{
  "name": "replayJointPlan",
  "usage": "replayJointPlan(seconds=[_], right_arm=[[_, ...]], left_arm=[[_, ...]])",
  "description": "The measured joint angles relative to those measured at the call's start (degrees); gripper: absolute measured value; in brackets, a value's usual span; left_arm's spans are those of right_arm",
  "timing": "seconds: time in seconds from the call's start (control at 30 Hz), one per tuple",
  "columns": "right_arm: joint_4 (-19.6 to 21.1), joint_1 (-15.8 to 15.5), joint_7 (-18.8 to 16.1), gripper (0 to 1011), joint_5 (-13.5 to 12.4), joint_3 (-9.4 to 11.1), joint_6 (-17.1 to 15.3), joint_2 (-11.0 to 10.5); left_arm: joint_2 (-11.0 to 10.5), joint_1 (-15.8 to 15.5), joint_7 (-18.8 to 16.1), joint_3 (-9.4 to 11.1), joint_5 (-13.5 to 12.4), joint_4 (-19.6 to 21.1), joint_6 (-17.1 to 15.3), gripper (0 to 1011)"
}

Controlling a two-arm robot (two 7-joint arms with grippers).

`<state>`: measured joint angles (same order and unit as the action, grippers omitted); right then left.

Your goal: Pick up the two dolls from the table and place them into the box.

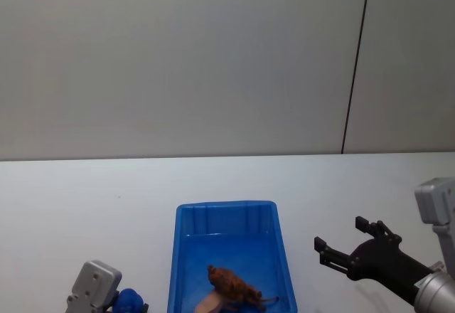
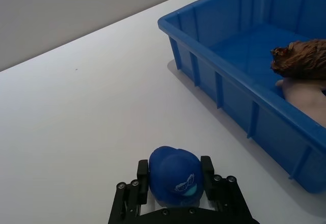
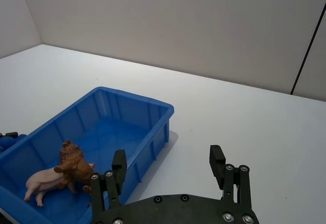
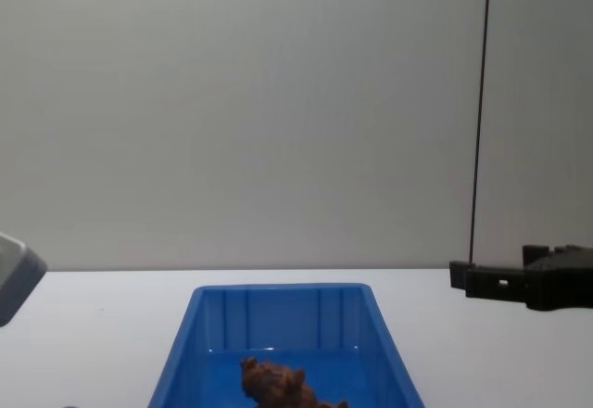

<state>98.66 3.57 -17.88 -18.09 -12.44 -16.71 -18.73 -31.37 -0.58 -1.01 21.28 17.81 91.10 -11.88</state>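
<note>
Dolls are both sitting in the blue box [image 1: 186, 256] already: the shaggy reddish-brown doll [image 3: 73, 163] stands near the box's near end, and the pale pink pig doll [image 3: 43, 183] is right up against it, touching, partly tucked behind it in the right wrist view. In the head view the brown one sits on the box floor close to the bottom edge, with a bit of pink just beside it.

The right hand [image 1: 354, 241] hangs over the bare white tabletop [image 1: 85, 199] to the right of the box, well apart from it, fingers spread wide with nothing between them. In the chest view it pokes in from the right edge, above the tabletop level.

The left hand [image 2: 176, 173] is low on the left side of the box, near its outer wall, and it's clamped on a small blue rounded toy [image 2: 174, 177] with a white mark on it, one finger pressed on either side
</note>
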Motion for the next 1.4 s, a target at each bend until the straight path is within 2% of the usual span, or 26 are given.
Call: replayJointPlan(seconds=[0.17,0.6,0.8,1.03,1.13,1.17,1.23,1.27,1.4], right_arm=[[0.0,0.0,0.0,1001,0.0,0.0,0.0,0.0],[0.0,0.0,0.0,1001,0.0,0.0,0.0,0.0],[0.0,0.0,0.0,1001,0.0,0.0,0.0,0.0],[0.0,0.0,0.0,1001,0.0,0.0,0.0,0.0],[0.0,0.0,0.0,1001,0.0,0.0,0.0,0.0],[0.0,0.0,0.0,1001,0.0,0.0,0.0,0.0],[0.0,0.0,0.0,1001,0.0,0.0,0.0,0.0],[0.0,0.0,0.0,1001,0.0,0.0,0.0,0.0],[0.0,0.0,0.0,1001,0.0,0.0,0.0,0.0]], left_arm=[[0.3,-0.7,1.0,-0.3,-0.6,-0.6,-0.4,547],[0.4,-3.9,3.2,-1.7,-4.5,1.2,-0.9,465],[1.9,-7.1,6.2,-1.8,-8.1,1.8,-0.3,423],[4.4,-10.4,9.6,-1.0,-10.9,0.7,0.8,387],[6.1,-12.3,11.8,-0.4,-12.3,-0.5,1.7,474],[6.4,-12.6,12.2,-0.2,-12.5,-0.7,1.9,474],[7.0,-13.2,13.0,0.0,-12.9,-1.2,2.2,583],[7.5,-13.8,13.6,0.2,-13.2,-1.7,2.5,583],[8.8,-15.1,15.1,0.7,-13.9,-2.8,3.3,727]])
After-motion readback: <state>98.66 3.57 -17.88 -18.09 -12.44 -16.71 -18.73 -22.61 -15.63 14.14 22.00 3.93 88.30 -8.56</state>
